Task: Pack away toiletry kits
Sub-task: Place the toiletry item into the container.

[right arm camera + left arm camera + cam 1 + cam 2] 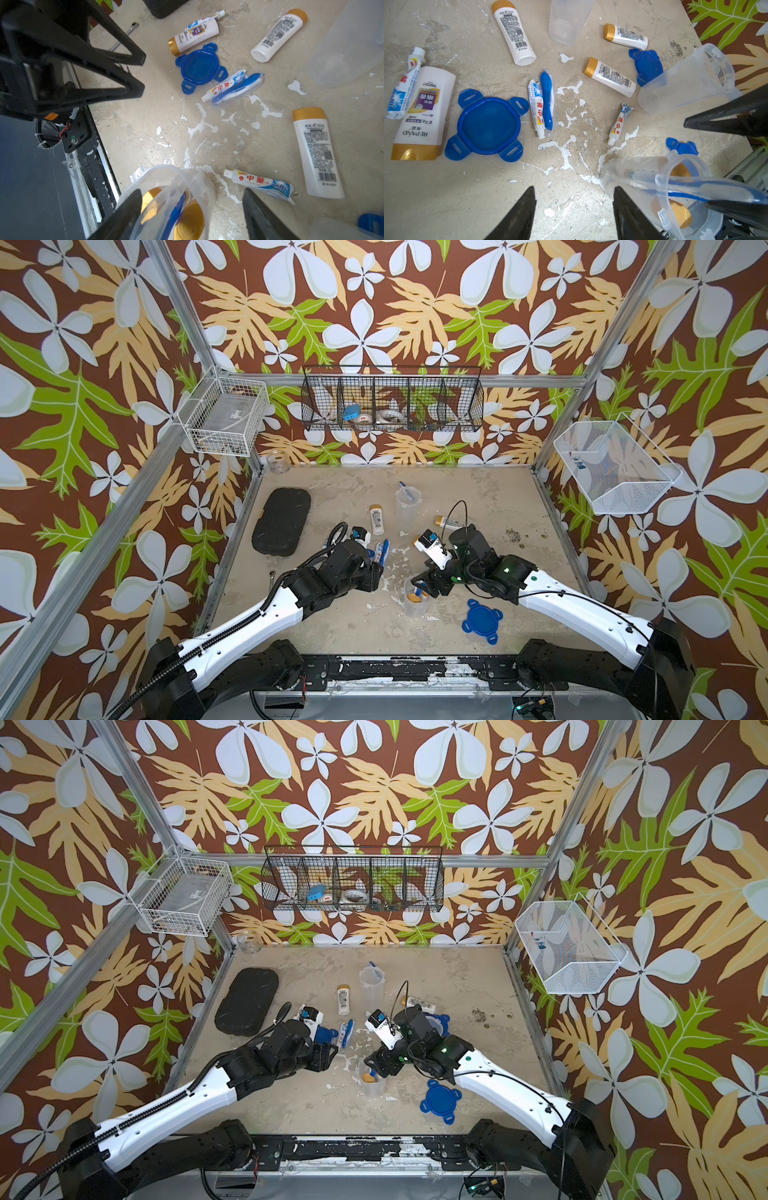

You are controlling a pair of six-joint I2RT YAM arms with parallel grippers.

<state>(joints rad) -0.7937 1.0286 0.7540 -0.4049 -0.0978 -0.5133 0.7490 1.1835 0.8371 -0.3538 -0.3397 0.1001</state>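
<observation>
Right wrist view is showing the right tool (pixel 191 192) standing open, jaws wide apart and gripping nothing, with the near cup (pixel 172 187) sitting between them, close by one finger. That cup is carrying two gold-capped bottles (pixel 189 222) and a toothbrush (pixel 176 207), and no paste is showing in it. The coming move, as I am judging it, is turning on the nearest toothpaste tube (pixel 259 184): it is lying flat on the counter (pixel 145 128) just beside the other finger, on the side away from the cup, cap end pointing toward the cup. Its long axis is running roughly along the line joining the two fingers, so the wrist is likely needing a turn before the jaws can close across the narrow width. The right tool is sitting far nearer this tube than the left tool (pixel 574 188), which is hanging open and empty above bare counter. Counting — three cups: the near cup, the far cup (pixel 406 510) holding one toothbrush, and a third cup (pixel 685 79) sitting mostly hidden under the right arm (pixel 582 605) in both top views; three blue lids (pixel 488 124), all off and lying loose; six bottles, four of them loose; three tubes, all loose; three toothbrushes, one lying wrapped beside a tube.
</observation>
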